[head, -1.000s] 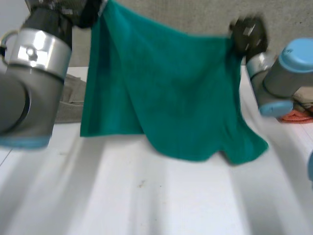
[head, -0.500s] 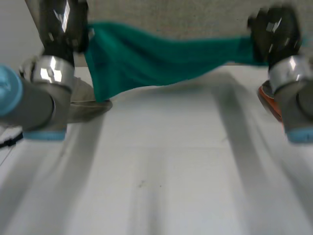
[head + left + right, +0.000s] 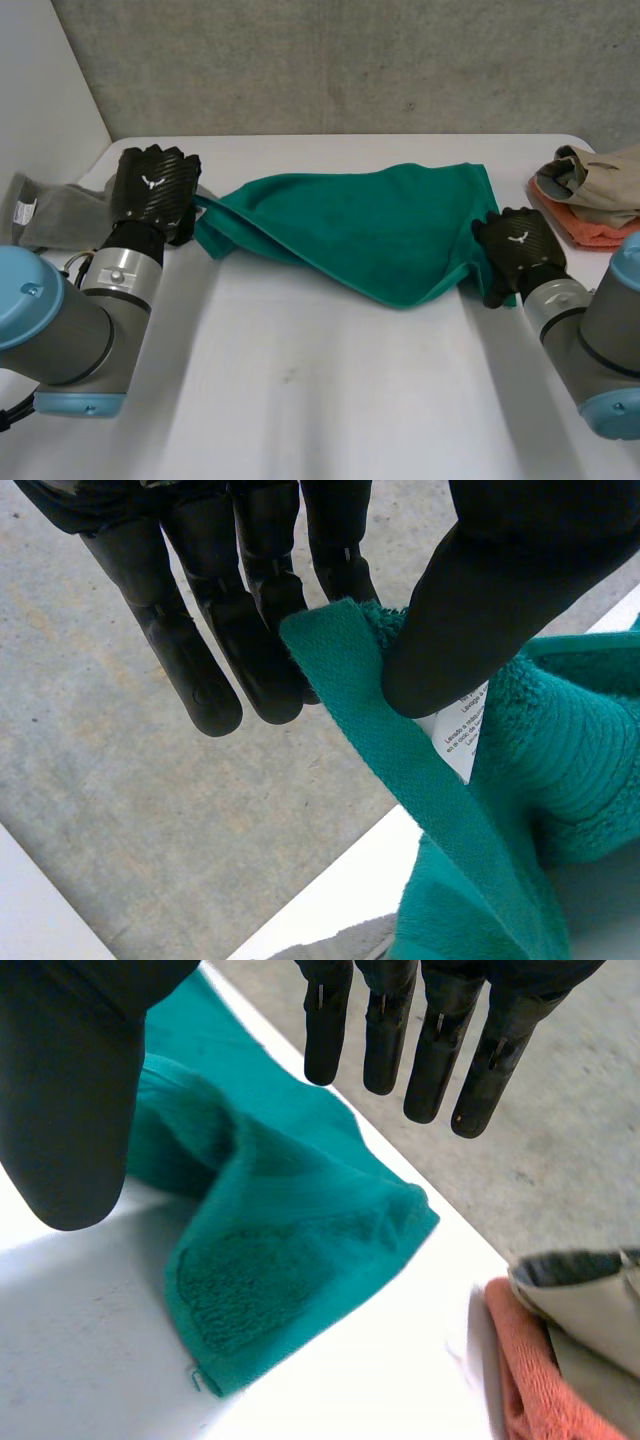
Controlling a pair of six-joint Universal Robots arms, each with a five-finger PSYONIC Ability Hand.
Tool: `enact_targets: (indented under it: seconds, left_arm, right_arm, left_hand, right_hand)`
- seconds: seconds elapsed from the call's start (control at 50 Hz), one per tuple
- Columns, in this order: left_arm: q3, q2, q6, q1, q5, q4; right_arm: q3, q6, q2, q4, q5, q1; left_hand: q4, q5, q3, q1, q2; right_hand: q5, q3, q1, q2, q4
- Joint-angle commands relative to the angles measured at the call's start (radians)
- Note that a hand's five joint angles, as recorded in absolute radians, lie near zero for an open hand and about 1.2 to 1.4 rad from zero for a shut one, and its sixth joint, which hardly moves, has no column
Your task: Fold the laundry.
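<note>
Green terry towel (image 3: pixel 360 230) lies rumpled on white desk (image 3: pixel 330 400), one corner pinched in my left hand (image 3: pixel 150 190), right hand (image 3: pixel 515 255) open at the other end; advise regrasping and flattening before folding.

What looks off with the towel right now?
The green towel lies askew and rumpled on the table, its near edge sagging to a point. The left hand pinches one corner; the right hand is open at the other end.
</note>
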State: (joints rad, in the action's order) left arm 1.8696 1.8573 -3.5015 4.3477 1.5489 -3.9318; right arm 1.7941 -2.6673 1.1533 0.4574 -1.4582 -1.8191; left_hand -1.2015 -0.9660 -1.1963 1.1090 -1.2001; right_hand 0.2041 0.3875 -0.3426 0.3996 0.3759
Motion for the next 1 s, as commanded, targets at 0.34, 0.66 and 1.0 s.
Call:
enact_targets:
  seconds: [0.34,0.66,1.0]
  left_arm:
    - [0.003,-0.03,0.002,0.035,-0.001,0.0]
    - [0.003,-0.029,0.004,0.029,-0.001,0.0]
    - [0.003,-0.027,0.002,0.029,-0.001,0.0]
  right_arm:
    - [-0.113,-0.448,-0.038,-0.296,0.096,0.15]
    - [-0.249,-0.563,-0.198,-0.292,0.07,0.075]
    - [-0.415,-0.563,-0.343,-0.243,-0.037,0.02]
  left_hand:
    - [-0.195,-0.256,-0.2,0.287,-0.196]
    - [-0.195,-0.256,-0.2,0.287,-0.196]
    - [-0.195,-0.256,-0.2,0.287,-0.196]
  right_hand:
    - [0.103,0.094,-0.139,0.082,0.105]
    - [0.179,0.17,-0.215,0.158,0.182]
    - [0.759,0.75,-0.795,0.738,0.762]
